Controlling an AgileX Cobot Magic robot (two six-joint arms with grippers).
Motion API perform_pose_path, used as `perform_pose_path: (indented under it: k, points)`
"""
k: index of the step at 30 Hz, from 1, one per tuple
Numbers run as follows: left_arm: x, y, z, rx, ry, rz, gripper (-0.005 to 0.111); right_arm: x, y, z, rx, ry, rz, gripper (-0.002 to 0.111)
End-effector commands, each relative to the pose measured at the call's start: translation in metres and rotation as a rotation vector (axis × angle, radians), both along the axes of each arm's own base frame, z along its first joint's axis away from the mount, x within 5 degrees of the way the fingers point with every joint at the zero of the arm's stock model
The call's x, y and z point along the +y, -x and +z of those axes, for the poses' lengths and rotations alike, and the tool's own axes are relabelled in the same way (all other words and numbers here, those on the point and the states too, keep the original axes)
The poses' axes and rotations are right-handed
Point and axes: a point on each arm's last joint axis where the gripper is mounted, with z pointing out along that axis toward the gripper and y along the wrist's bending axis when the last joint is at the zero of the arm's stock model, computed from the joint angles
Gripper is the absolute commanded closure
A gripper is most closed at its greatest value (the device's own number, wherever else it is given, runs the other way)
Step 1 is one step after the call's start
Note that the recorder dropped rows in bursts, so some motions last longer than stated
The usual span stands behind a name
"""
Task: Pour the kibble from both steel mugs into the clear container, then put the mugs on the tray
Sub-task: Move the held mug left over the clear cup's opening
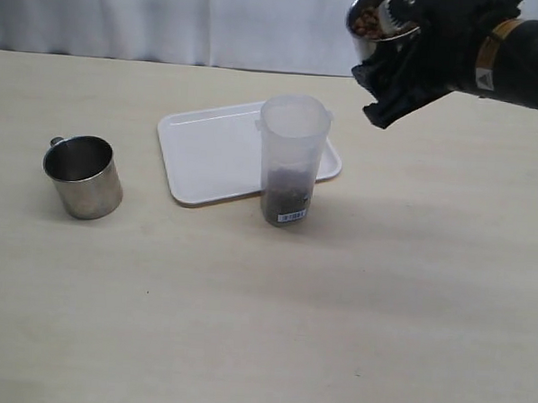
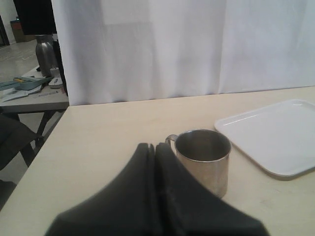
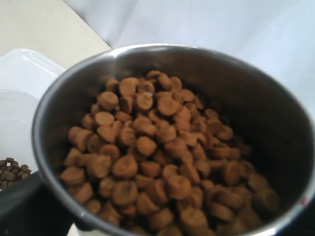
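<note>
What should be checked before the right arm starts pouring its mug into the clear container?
1. Right gripper grips the raised mug: ok.
2. Raised mug holds kibble: ok, well filled.
3. Mug mouth over the clear container: not ok, it sits up and to the right of the rim in the exterior view.
4. Container upright with room: ok, pellets fill only its lower part.
5. Other mug emptied: ok, it looks empty.
6. Left gripper out of the way: ok, shut, well back from that mug, not holding it.
</note>
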Motion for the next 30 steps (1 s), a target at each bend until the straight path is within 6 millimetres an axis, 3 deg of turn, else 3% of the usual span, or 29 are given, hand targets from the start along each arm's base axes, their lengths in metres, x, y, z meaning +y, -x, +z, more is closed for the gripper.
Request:
perform_pose_path:
  k: [1,21,30]
  points:
    - [0.000,0.000,0.000,-0.009,-0.001,-0.002,0.107,0.020,-0.005,-0.001,-0.010,0.178,0.039,0.104]
    - [0.000,0.000,0.000,-0.009,-0.001,-0.002,0.107,0.016,-0.005,-0.008,-0.075,0.418,0.119,0.104]
    - [0.000,0.000,0.000,-0.009,-0.001,-0.002,0.107,0.015,-0.011,0.004,-0.122,0.478,0.098,0.104]
